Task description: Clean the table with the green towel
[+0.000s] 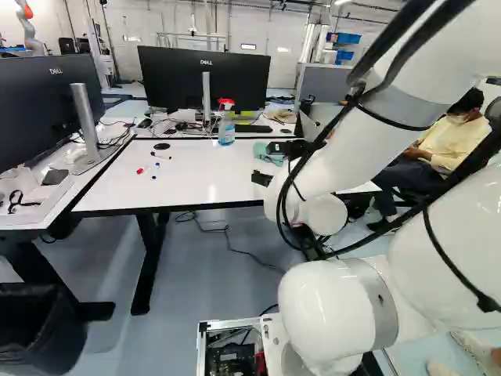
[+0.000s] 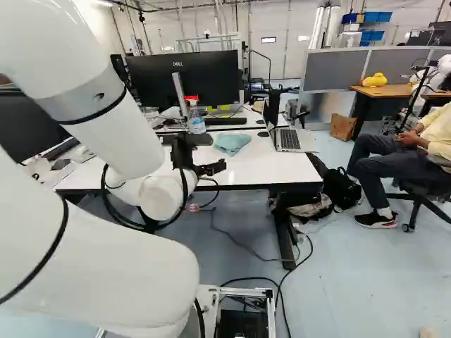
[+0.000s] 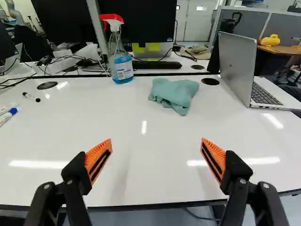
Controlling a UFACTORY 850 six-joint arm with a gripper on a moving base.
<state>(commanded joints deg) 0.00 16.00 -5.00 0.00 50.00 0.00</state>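
The gripper (image 2: 200, 155) hangs at the near side of the white table (image 1: 211, 176). In the wrist view the gripper (image 3: 156, 143) stands wide open, its orange pads far apart and only table surface showing between them. A crumpled green towel (image 3: 174, 94) lies on the tabletop ahead of the fingers, apart from them. Seen from the right base camera, the towel (image 2: 232, 143) is beyond the gripper. Several markers (image 3: 31, 97) lie on the table off to one side.
A blue spray bottle (image 3: 121, 66) with a red head stands behind the towel, near the table's far edge. An open laptop (image 2: 287, 139) is on the table right of the towel. Monitors (image 1: 205, 78) stand behind. A black bin (image 1: 35, 329) is on the floor at the left.
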